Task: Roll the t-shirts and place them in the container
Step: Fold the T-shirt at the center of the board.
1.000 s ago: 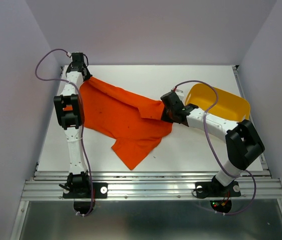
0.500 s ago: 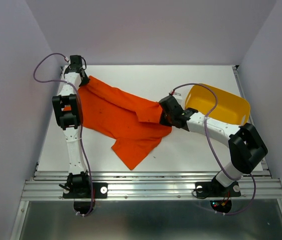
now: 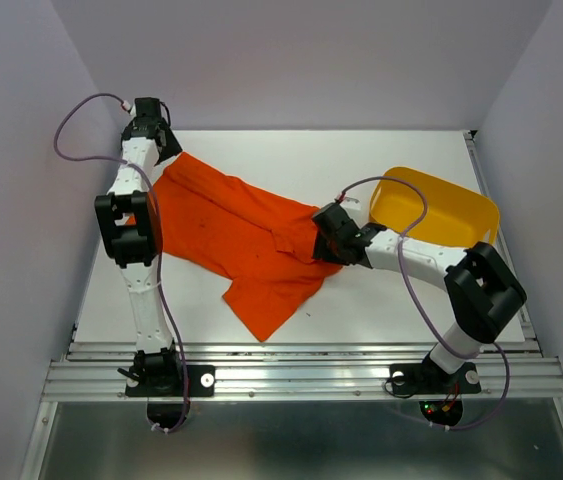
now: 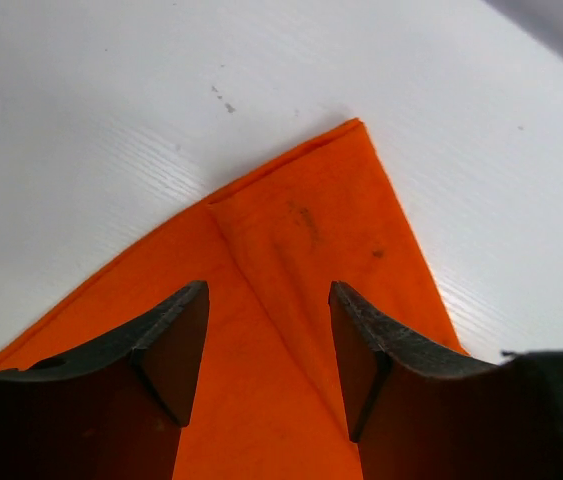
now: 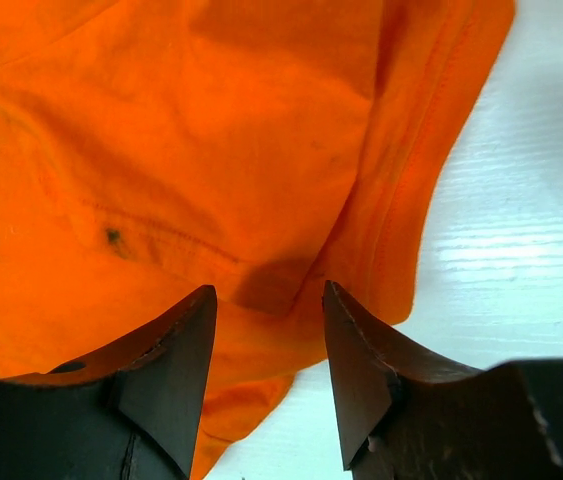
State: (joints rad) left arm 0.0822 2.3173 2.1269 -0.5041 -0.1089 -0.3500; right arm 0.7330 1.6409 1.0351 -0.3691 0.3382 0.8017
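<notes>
The orange-red t-shirt point(image 3: 241, 235) lies spread and creased across the left and middle of the white table point(image 3: 291, 160). One pointed corner of the t-shirt point(image 4: 301, 230) reaches toward the far left. My left gripper point(image 3: 166, 150) hovers over that corner, and in the left wrist view my left gripper point(image 4: 267, 290) is open, with cloth flat below and nothing between the fingers. My right gripper point(image 3: 323, 232) sits at the shirt's right edge. In the right wrist view it point(image 5: 269, 290) is open above the folded hem of the t-shirt point(image 5: 191, 130).
A yellow plastic tub point(image 3: 441, 205) stands at the right, just behind the right arm's forearm. Lilac walls close in the table on three sides. A metal rail point(image 3: 301, 375) runs along the near edge by the arm bases.
Both grippers have opened and let go of the t-shirt, which now rests on the table. The left gripper rose a little; the right gripper shifted slightly left.
</notes>
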